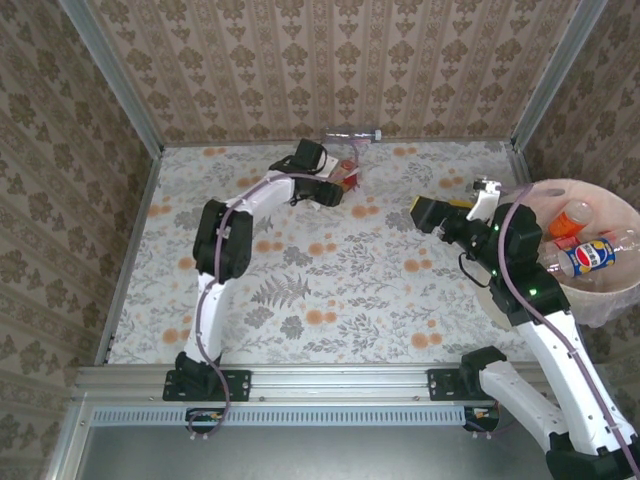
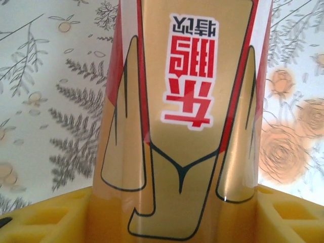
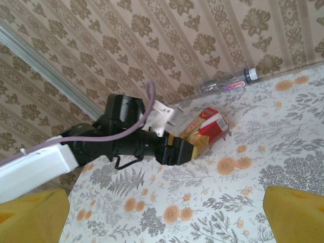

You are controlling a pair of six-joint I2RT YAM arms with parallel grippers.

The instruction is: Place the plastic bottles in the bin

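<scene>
**A:** Left gripper point(image 1: 338, 176), far side of the table point(image 1: 330, 290). What is it holding?

**B:** The red-and-gold bottle point(image 2: 177, 126). The left fingers point(image 2: 45, 217) sit against both its flanks, pinching it at mid-label. The bottle is low, near the back wall; I can't tell whether it is off the cloth.

**A:** How would you do this well?

**B:** My guess is the thin plastic gives, so squeeze only until the label stops sliding. Lift straight up before swinging. The bin point(image 1: 605, 293) is well apart, off the right edge, so the carry is long. Keep it clear of the right gripper point(image 1: 425, 212), which hangs between bottle and bin.

**A:** And the right fingers?

**B:** Right fingers point(image 3: 296, 212) are spread wide, with nothing between them.

**A:** What do the views add to each other?

**B:** The left wrist view gives the contact itself, label upside down and pads flush. The right wrist view gives the side-on picture, with the bottle sticking out of the black gripper head and a clear bottle point(image 3: 230, 84) lying along the wall behind. From overhead the bin shows an orange bottle point(image 1: 573, 217) and a blue-labelled bottle point(image 1: 592, 256) already inside.
</scene>
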